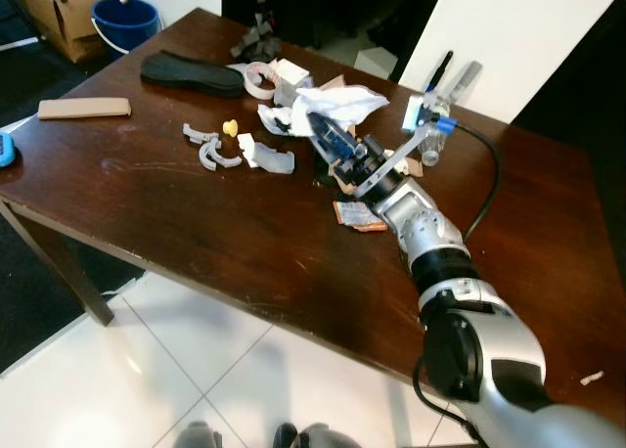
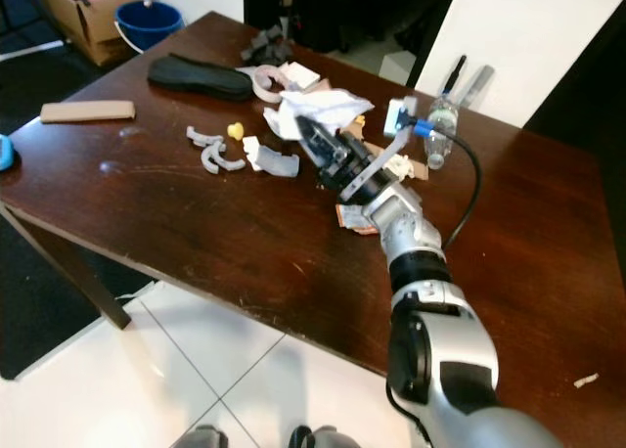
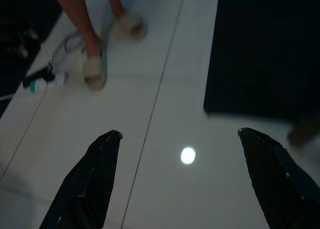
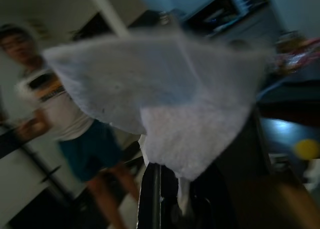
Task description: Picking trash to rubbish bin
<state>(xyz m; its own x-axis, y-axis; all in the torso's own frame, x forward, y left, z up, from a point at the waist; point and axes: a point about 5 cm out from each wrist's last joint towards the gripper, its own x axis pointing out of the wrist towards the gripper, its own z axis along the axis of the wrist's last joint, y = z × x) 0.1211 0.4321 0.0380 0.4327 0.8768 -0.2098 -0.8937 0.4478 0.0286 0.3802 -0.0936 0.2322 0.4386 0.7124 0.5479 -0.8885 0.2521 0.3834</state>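
Right gripper [image 1: 328,135]: reaches over the far middle of the dark counter [image 1: 196,213], fingers clamped on a crumpled white tissue [image 1: 342,104] held above the scattered scraps.
Tissue position: well above the counter, left of a clear plastic bottle [image 1: 433,135].
Left gripper [image 3: 180,179]: hangs over white floor tiles [image 3: 165,109], fingers spread apart, holding nothing.
Blue bucket [image 1: 127,22]: on the floor beyond the counter's far left corner.

A: Colours, quick?
B: Table [image 1: 147,194] dark brown wood, floor [image 1: 147,370] white tile. Tissue [image 2: 318,106] white, crumpled. Right gripper [image 2: 315,140] blk fingers, arm silver w/ blk joints.
A: Rest?
B: Bucket [image 1: 125,22] blue, insole [image 1: 191,73] blk, cardboard strip [image 1: 84,108] tan, small ball [image 1: 230,127] yellow, scraps [image 1: 217,153] grey. Left gripper [image 3: 180,189] fingers blk.
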